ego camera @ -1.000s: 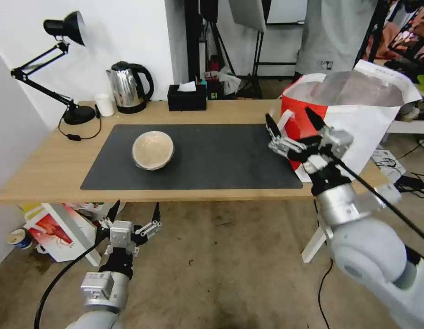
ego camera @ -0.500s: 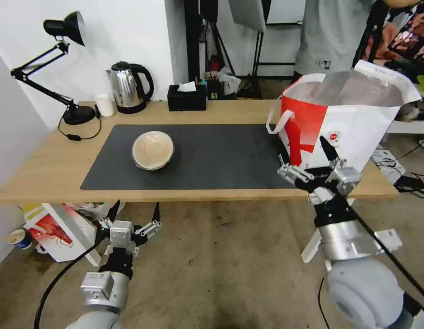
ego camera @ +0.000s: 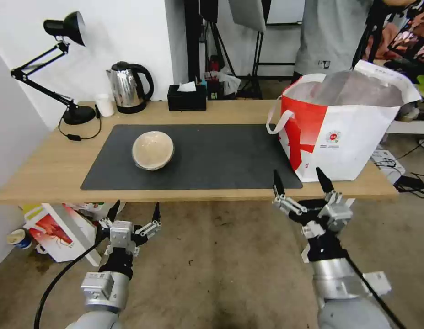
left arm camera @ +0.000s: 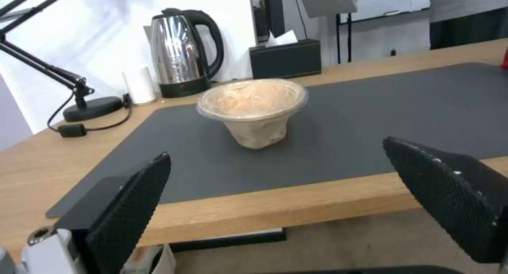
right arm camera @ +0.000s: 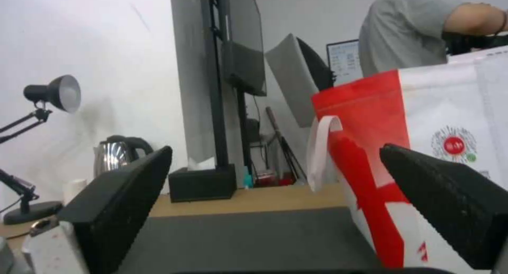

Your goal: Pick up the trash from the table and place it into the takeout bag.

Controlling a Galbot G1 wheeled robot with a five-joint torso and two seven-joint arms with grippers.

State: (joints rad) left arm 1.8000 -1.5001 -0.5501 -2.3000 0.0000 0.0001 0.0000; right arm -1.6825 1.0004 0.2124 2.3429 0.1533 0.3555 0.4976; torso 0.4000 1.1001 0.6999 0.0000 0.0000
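Tan bowl [ego camera: 152, 149] upright on mat [ego camera: 221, 155], left of centre; kettle [ego camera: 128, 87] at its 11 o'clock, takeout bag [ego camera: 344, 128] at 3 o'clock. Left gripper [ego camera: 133, 214] and right gripper [ego camera: 302, 183]: in front of table [ego camera: 47, 169] edge, spread wide, empty.

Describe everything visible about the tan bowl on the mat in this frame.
The tan bowl is a disposable takeout container, round, with a wide clear-looking rim tapering to a narrow base. Its crinkled beige wall looks like paper or thin plastic; whether a lid or film covers the top is unclear. It stands upright on the dark grey mat, left of centre, nearer the kettle end than the takeout bag. Nothing else touches it; both grippers are in front of the table edge.
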